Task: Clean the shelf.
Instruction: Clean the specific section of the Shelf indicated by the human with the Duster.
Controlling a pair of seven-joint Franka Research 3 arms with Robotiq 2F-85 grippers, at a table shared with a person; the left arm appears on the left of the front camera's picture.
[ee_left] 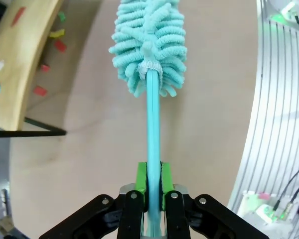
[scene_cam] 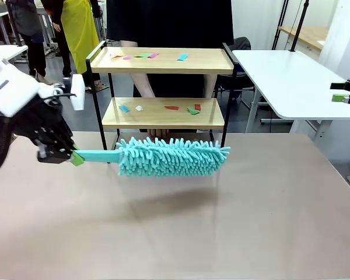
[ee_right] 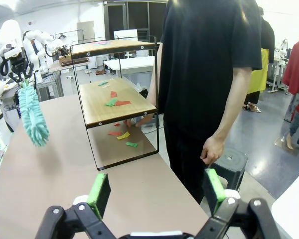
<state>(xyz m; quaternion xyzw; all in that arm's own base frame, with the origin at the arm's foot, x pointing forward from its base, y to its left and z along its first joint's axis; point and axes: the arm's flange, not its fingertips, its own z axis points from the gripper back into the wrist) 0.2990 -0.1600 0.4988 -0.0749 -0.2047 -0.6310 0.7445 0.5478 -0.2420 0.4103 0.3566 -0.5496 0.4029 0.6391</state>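
Left tool (scene_cam: 74,157) clamping teal duster (scene_cam: 172,156) by handle end, pads closed tight on it, fluffy head hanging level above tabletop (scene_cam: 268,210). Right tool (ee_right: 154,191) gaping wide, gripping nothing, sitting off to side. Shelf (scene_cam: 213,60) standing at far tabletop edge, just behind duster; coloured scraps (scene_cam: 182,56) lying on both boards.

Likely best: lifting head over raised side rail, then sweeping along board toward open front.

Black frame posts narrowing entry; lower tier looking tight; person (ee_right: 204,74) standing close behind.

Upright two-tier wooden shelf (scene_cam: 213,60), littered
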